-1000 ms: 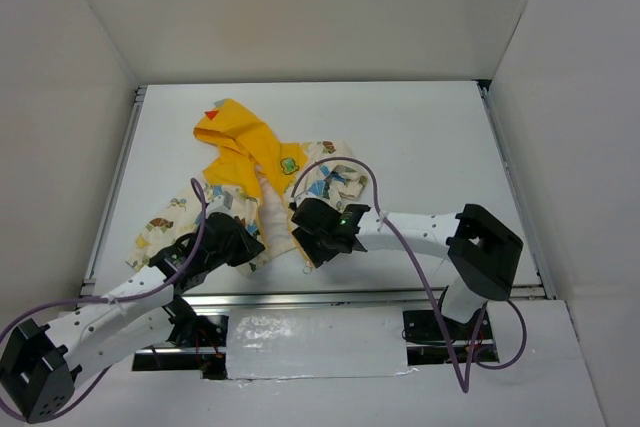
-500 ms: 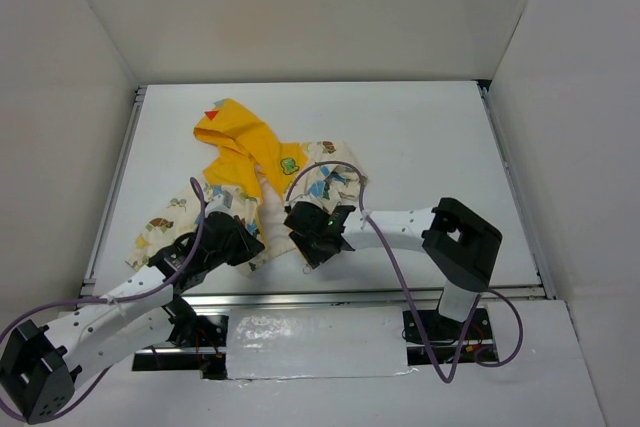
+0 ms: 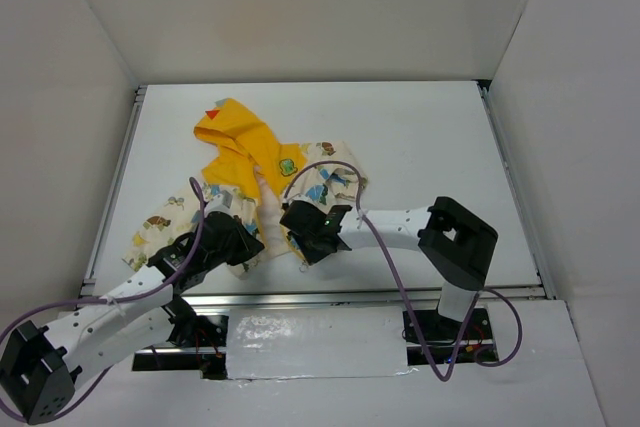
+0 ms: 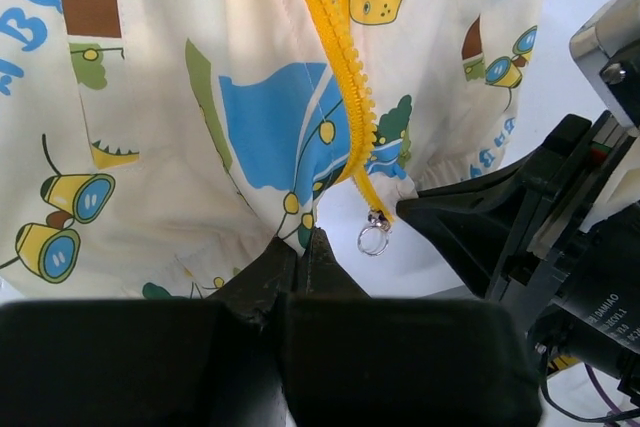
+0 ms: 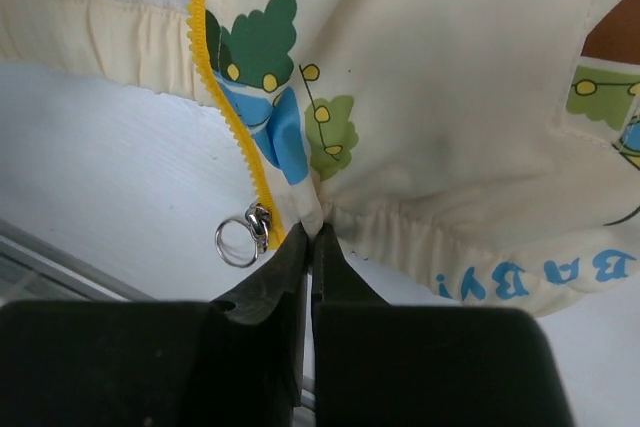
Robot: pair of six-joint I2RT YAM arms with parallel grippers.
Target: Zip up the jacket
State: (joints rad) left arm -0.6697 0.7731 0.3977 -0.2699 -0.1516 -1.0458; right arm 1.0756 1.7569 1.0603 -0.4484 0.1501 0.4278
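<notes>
From above, the jacket (image 3: 240, 147) lay on the table (image 3: 430, 147), hood away from the arms, with the left gripper (image 3: 243, 247) and right gripper (image 3: 300, 238) at its hem.

The left wrist view showed the left gripper pinched shut on the hem beside the zipper (image 4: 335, 57), whose ring pull (image 4: 375, 238) hung free.

The right wrist view showed the right gripper closed on the hem corner, just beside the ring. Since neither held the pull, tugging would probably only drag cloth.
</notes>
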